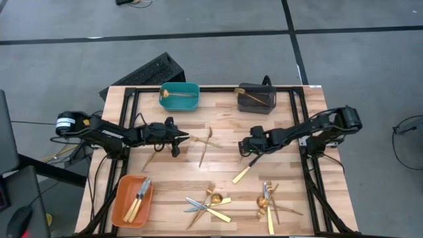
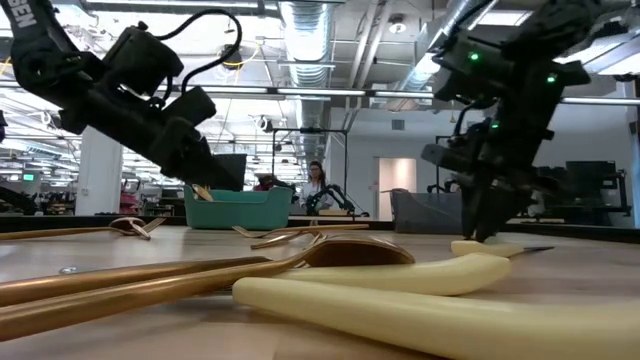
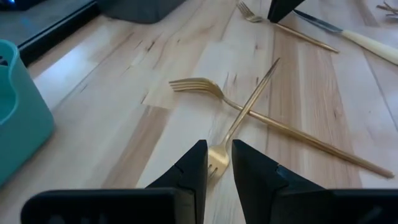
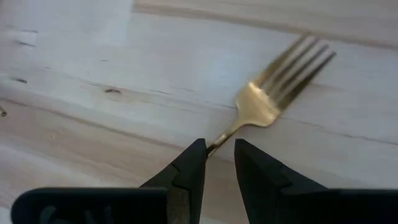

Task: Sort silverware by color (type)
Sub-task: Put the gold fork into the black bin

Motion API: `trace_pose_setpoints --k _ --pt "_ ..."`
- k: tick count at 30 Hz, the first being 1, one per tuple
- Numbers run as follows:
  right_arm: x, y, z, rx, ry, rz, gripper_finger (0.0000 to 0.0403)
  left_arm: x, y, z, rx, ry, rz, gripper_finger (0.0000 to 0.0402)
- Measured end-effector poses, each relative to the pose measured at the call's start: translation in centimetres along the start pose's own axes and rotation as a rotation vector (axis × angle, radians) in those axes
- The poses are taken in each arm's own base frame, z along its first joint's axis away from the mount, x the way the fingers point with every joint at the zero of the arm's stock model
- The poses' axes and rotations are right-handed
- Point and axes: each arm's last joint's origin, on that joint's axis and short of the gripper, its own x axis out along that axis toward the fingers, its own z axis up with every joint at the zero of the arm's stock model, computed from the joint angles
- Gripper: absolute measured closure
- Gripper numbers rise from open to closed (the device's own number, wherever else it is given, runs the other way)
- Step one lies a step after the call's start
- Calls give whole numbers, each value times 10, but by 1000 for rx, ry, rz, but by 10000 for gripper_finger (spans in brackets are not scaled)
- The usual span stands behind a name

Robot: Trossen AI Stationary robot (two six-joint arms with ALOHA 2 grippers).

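The left claw hovers above the head of a gold fork that crosses a second fork on the wooden desk. The right claw is about to pinch another fork's neck near mid-desk. Other silverware lies toward the front edge, some already in the teal bin, the grey bin and the orange bin. The right arm seems mid-pickup; next likely comes lifting its fork clear toward a bin.
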Motion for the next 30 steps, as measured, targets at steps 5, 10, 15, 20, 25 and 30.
trace_pose_setpoints --k 5,10,15,20,25,30 --pt "8 1 3 -17 20 -45 289 -1 0 2 -1 -13 -3 340" --pt "14 -1 8 -53 79 -63 298 -4 -3 8 11 -64 -116 340" --pt "14 -5 18 -86 109 -61 341 -17 -8 23 152 -179 -304 340" --pt "7 -9 25 -148 107 -39 381 -28 -5 29 138 -208 -233 340" --pt "-5 -12 35 -181 41 -8 381 -32 -2 24 147 -143 -155 340" --pt "-25 -10 48 -219 -80 60 381 -33 -2 22 108 -124 -153 340"
